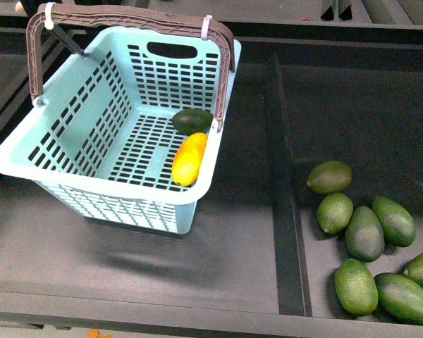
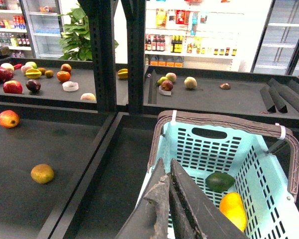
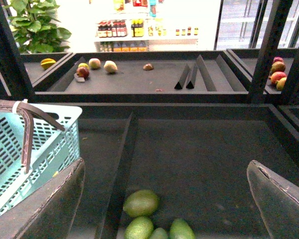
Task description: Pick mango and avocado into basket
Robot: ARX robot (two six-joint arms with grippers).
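Mango (image 1: 189, 159), smooth oval, beside dull avocado (image 1: 192, 121).

— What do I see around me?
— Black display shelves (image 1: 197, 282) with raised dividers (image 1: 282, 176), a leafy plant (image 2: 82, 35), bright shelves of bottles (image 2: 164, 45), glass fridge doors (image 2: 281, 35).
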